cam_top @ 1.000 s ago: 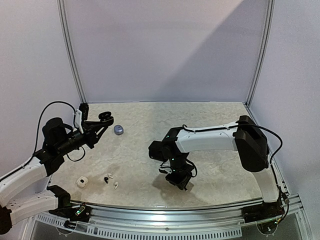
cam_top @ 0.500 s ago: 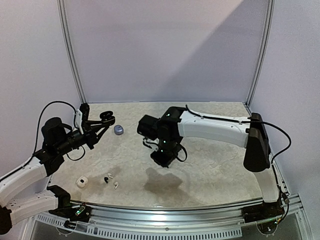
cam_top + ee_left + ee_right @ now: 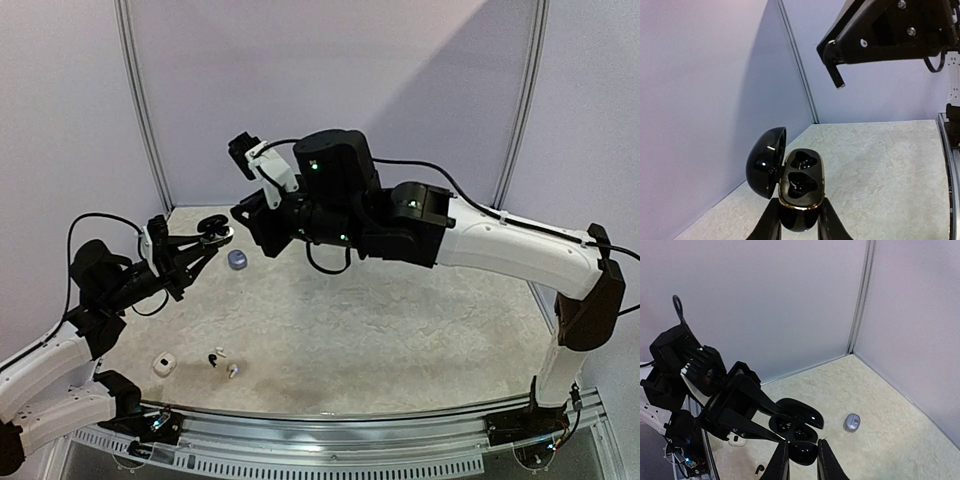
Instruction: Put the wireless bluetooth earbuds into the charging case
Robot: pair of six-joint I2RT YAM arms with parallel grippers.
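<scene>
The right pincer (image 3: pixel 801 449) has swung up off the table (image 3: pixel 420 320) within the last second and now hangs close over the open black charging case (image 3: pixel 799 186). The left pincer (image 3: pixel 798 222) clamps that case by its base, clear of the table.

Judgement: an insertion approach.

The right fingers stand narrowly apart. Whether an earbud sits between them cannot be told, black against black. The case wells are dark, contents uncertain.

A black earbud (image 3: pixel 214 356) and a white earbud (image 3: pixel 232 371) lie near the table's front edge. The lavender case (image 3: pixel 237 260) shows no detail.
</scene>
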